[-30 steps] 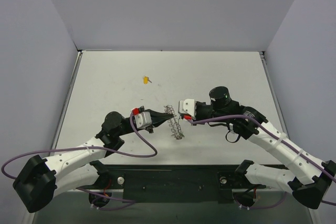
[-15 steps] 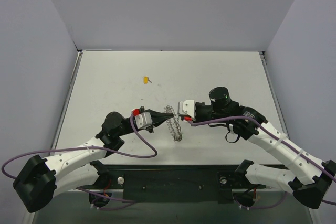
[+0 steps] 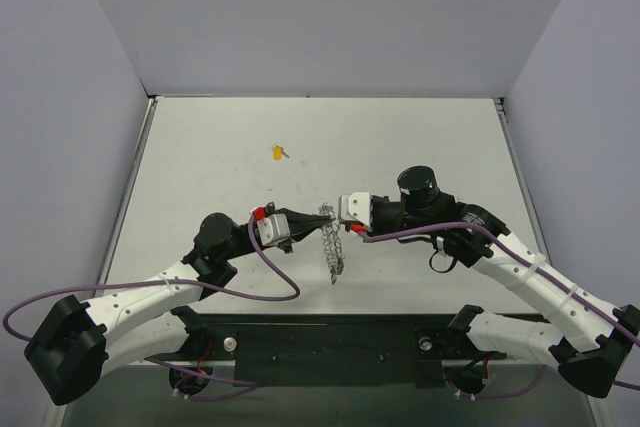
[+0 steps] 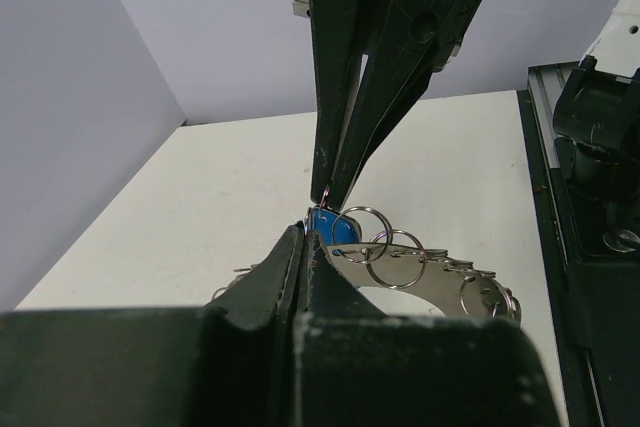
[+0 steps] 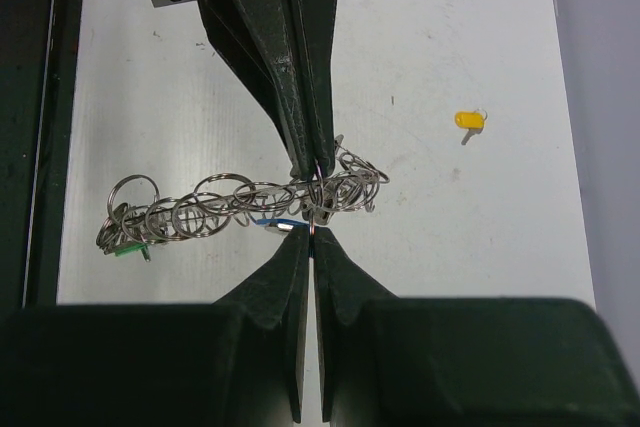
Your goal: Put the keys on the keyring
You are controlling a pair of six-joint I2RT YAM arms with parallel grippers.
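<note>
Top view: left gripper (image 3: 315,216) and right gripper (image 3: 332,212) meet tip to tip over the near middle of the table (image 3: 420,137). The keyring (image 3: 332,247) is caught between them at its upper end. The rest of it hangs as a narrow chain of small wire rings trailing toward the near edge. Cannot tell whether its lower end touches the table.

Left fingers: pressed together with only a hairline between them, nipped on the keyring at the top of the chain.

Right fingers: closed as well, with a thin wire loop of the keyring held at the very tips. The two pairs of tips face each other across the chain, almost touching.

Right wrist view: the keyring stretches sideways as a long bunch of rings. The blue key (image 5: 268,222) sits in the bunch just beside the right tips. The green key (image 5: 130,250) hangs at the far free end.

Left wrist view: the blue head lies right at the left tips, with two small rings just beside it.

The yellow key (image 3: 277,153) lies alone on the table, well apart from the keyring, farther out and to the left.
</note>
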